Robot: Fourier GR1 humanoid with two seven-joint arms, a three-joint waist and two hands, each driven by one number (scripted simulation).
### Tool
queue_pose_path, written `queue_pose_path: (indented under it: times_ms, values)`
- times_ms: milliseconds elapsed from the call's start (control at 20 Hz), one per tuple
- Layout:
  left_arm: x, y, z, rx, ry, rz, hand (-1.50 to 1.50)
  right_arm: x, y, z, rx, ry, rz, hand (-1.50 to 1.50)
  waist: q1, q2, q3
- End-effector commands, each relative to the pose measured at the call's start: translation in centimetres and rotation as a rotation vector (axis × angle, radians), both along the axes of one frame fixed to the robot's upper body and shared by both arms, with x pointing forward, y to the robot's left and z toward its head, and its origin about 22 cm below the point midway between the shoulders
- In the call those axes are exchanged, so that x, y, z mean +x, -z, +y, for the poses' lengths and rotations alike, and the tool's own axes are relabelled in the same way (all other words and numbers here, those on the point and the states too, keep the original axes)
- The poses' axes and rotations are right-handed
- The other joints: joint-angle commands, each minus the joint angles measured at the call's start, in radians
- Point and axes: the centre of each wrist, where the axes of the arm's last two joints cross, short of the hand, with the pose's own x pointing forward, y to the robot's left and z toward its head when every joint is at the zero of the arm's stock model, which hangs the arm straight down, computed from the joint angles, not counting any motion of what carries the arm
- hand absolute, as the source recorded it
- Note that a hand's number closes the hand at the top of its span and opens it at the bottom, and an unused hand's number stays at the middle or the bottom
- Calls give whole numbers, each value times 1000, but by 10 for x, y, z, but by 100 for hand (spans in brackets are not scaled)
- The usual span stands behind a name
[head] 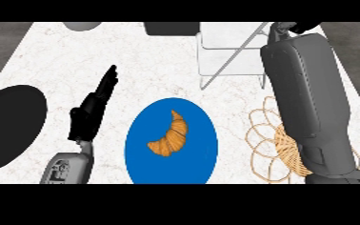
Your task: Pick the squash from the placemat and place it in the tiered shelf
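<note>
Two forearms enter my view from the lower edge. The left hand [90, 114], in the left half of the frame, is released: its fingers are straight, point toward the upper edge, and touch nothing.

The right forearm runs up the right side of the frame and crosses over the woven placemat [264, 138] at lower right. It ends at the right hand [290, 27] in the upper right corner, beside the top right end of the shelf [211, 52]. Only a dark part of that hand shows, so I cannot tell whether it is clenched or grasping anything. The squash is hidden from me, and I cannot tell where it lies.

At lower centre a blue plate [144, 157] rests on the marbled counter [56, 62], between the left hand and the placemat, with a croissant [171, 136] on it. A black oval [17, 119] sits at the left edge. A grey round shape [82, 25] is at upper left, and a dark block [172, 28] at upper centre, just beside the shelf.
</note>
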Motion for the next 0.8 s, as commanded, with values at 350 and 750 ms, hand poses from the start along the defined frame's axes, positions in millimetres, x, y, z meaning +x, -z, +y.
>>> queue_pose_path:
  times_ms: [350,750]
  values:
    - [-3,12,8,5,2,-5,0,-8,-42,-12,128,-128,-91,-150,2,4,2]
    - [7,6,-2,3,1,14,0,-46,-105,-44,326,-31,-349,-150,-15,0,2]
